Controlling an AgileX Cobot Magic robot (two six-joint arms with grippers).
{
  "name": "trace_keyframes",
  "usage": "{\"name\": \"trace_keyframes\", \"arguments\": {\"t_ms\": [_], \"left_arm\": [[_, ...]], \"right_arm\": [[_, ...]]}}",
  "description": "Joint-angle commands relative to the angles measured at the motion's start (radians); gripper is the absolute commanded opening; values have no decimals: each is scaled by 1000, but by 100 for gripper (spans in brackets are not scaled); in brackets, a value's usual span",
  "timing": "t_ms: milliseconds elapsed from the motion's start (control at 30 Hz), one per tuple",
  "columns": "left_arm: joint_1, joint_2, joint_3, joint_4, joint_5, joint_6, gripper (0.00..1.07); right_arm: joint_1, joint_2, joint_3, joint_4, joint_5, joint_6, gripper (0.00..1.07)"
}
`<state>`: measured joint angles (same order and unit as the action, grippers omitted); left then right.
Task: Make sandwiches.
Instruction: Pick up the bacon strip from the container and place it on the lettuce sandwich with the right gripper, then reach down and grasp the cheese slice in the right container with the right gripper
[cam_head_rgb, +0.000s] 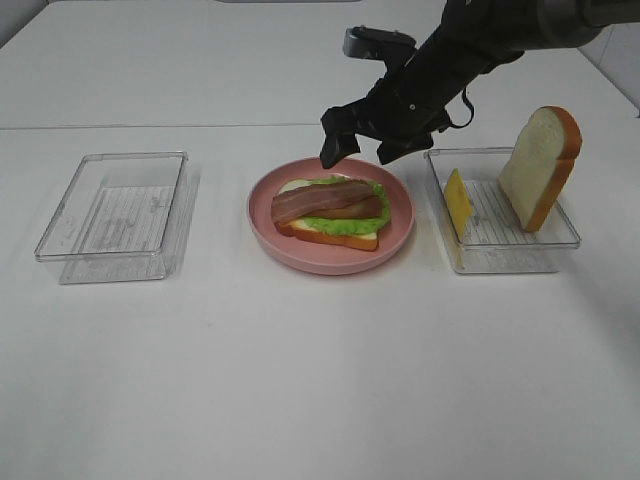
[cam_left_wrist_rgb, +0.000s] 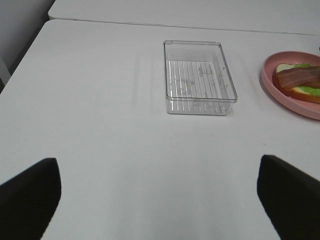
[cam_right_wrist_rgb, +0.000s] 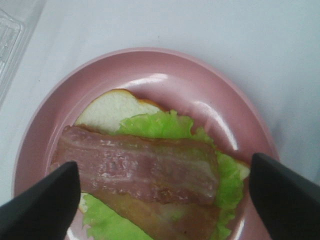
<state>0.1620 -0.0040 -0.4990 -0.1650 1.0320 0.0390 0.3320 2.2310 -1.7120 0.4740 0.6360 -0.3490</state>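
Right gripper (cam_head_rgb: 365, 152) spread wide, empty, above bacon (cam_head_rgb: 328, 203) on lettuce (cam_head_rgb: 345, 226), bread (cam_head_rgb: 312, 231), plate (cam_head_rgb: 400, 236). Left gripper (cam_left_wrist_rgb: 160, 200) spread, idle. We rise straight, avoid dragging bacon, then fetch cheese (cam_head_rgb: 458, 203) from tray (cam_head_rgb: 520, 256).

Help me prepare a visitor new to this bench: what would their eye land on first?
The round pink plate in the middle of the white table carries a half-built sandwich: bottom bread slice, green lettuce, brown bacon strips on top. The right gripper hangs open just above it. In the clear tray to the right, a second bread slice leans upright beside a yellow cheese square.
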Motion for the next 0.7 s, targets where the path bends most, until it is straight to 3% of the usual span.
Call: {"name": "trace_keyframes", "arguments": {"t_ms": [33, 267, 500, 700], "left_arm": [[4, -22, 1, -8, 1, -3, 100], [4, -22, 1, -8, 1, -3, 100], [4, -22, 1, -8, 1, -3, 100], [4, -22, 1, -8, 1, -3, 100]], "right_arm": [[0, -64, -6, -27, -10, 15, 99], [0, -115, -22, -114, 64, 142, 99], [-2, -157, -130, -397, 429, 340, 99], [-15, -151, -136, -458, 544, 392, 98]]}}
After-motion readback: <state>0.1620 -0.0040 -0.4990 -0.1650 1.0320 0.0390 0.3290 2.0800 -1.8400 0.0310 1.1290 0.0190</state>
